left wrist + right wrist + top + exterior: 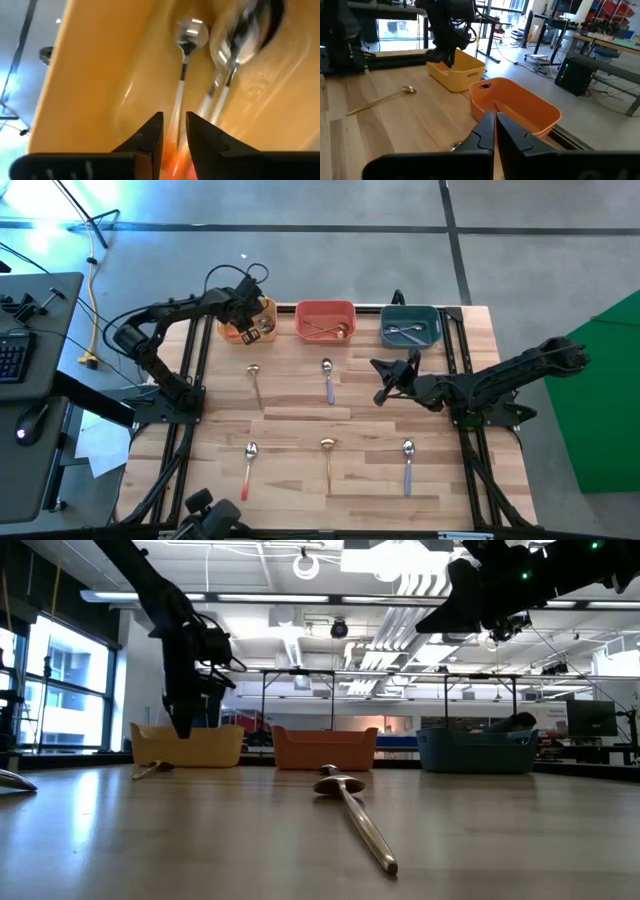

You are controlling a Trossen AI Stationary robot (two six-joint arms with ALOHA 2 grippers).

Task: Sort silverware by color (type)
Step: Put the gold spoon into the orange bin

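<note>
1. Your left gripper (173,134) hangs in the yellow bin (236,330), fingers nearly together around a red-orange-handled spoon (182,90); whether it grips or has let go is unclear.
2. Your right gripper (385,380) waits above the table near the teal bin (432,326), fingers pressed together.
3. Five spoons lie on the table; judged next: the gold spoon (254,380) nearest the left arm.

blurred: spoons (210,65) in yellow bin (100,75) | grasp: perhaps held, unclear
</note>
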